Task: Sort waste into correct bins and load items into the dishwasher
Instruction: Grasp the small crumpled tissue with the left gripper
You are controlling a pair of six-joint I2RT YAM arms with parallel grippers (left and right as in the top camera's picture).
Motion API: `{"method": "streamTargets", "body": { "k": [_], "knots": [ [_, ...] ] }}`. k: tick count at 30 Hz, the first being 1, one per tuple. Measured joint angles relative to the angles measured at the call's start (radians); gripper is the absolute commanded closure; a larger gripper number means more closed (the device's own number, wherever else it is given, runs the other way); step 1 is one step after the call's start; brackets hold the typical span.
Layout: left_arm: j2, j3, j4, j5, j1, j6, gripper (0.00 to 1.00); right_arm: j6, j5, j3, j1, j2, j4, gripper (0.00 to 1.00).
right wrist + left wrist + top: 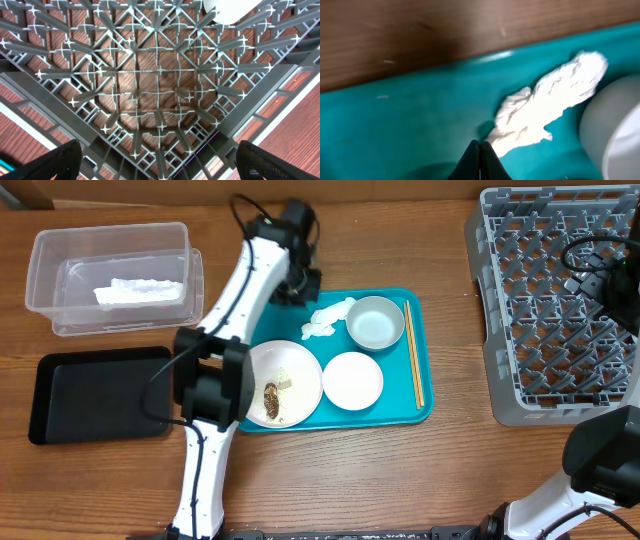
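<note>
TABLE-TOP CLEAR-UP: The left gripper (481,159), jaws pressed together, sits low over the teal serving tray (428,412), its tips at the lower end of a crumpled white tissue (547,107). Whether a corner of the paper is caught between them is hard to tell from the wrist view. The tissue lies on the back left part of the tray, just beside the grey-green bowl (375,322) and near the rim that meets the wooden table (400,480). The wooden chopsticks (414,355) lie side by side along the tray's right edge. At the front of the tray stands the large white plate (300,370), carrying a brown food scrap (272,400) and scattered white crumbs (284,383), with the smaller plate (352,380) just to its right. Left of the serving tray, the clear plastic tub (50,250) holds another white tissue (140,290), and the shallow black tray (100,395) sits in front of the tub. At the far right of the table, the right gripper (160,167) hangs over the grey dish rack (540,310), its jaws spread wide above the grid of pegs
</note>
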Motion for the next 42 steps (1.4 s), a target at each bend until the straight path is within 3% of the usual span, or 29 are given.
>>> {"method": "streamTargets", "body": {
  "k": [4, 5, 8, 9, 13, 16, 29, 42],
  "knots": [
    [0.000, 0.159, -0.079, 0.001, 0.051, -0.014, 0.96, 0.000, 0.000, 0.000, 0.000, 0.000, 0.000, 0.00],
    [0.000, 0.195, -0.093, 0.004, 0.063, -0.014, 0.91, 0.000, 0.000, 0.000, 0.000, 0.000, 0.000, 0.00],
    [-0.001, 0.268, -0.132, 0.042, 0.099, -0.013, 0.38, 0.000, 0.000, 0.000, 0.000, 0.000, 0.000, 0.00],
    [-0.001, 0.273, -0.146, 0.063, 0.108, -0.006, 0.33, 0.000, 0.000, 0.000, 0.000, 0.000, 0.000, 0.00],
    [-0.001, 0.253, -0.169, 0.120, 0.104, 0.035, 0.32, 0.000, 0.000, 0.000, 0.000, 0.000, 0.000, 0.00],
    [-0.001, 0.197, -0.118, 0.137, 0.065, 0.055, 0.38, 0.000, 0.000, 0.000, 0.000, 0.000, 0.000, 0.00],
    [0.002, -0.151, 0.107, 0.061, -0.090, 0.066, 0.37, 0.000, 0.000, 0.000, 0.000, 0.000, 0.000, 0.00],
    [0.002, -0.212, 0.191, -0.053, -0.088, 0.051, 0.38, -0.001, 0.000, 0.000, 0.000, 0.000, 0.000, 0.00]
  ]
}}
